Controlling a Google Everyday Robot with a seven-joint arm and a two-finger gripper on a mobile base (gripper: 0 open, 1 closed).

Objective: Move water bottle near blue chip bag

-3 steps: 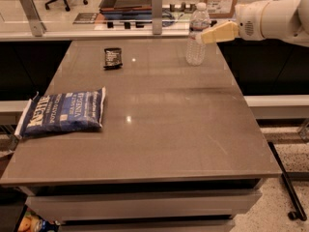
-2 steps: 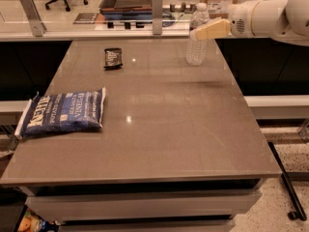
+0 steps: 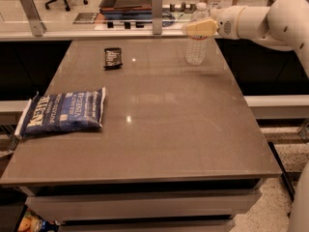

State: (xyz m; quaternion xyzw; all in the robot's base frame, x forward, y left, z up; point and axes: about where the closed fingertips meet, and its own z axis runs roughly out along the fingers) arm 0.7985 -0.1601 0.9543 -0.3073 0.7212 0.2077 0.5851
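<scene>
The water bottle (image 3: 197,50) is clear and ribbed with a white cap, and stands upright at the far right of the grey table (image 3: 159,124). My gripper (image 3: 194,28) reaches in from the right on a white arm (image 3: 263,18) and overlaps the bottle's upper part at label height. The blue chip bag (image 3: 63,111) lies flat at the table's left edge, far from the bottle.
A small black packet (image 3: 113,58) lies at the far left-middle of the table. A clear divider with metal posts (image 3: 156,6) runs behind the far edge. A lower white shelf (image 3: 277,103) sits to the right of the table.
My gripper has moved left from beside the bottle to overlap its upper part. The bottle, the chip bag and the packet have not moved.
</scene>
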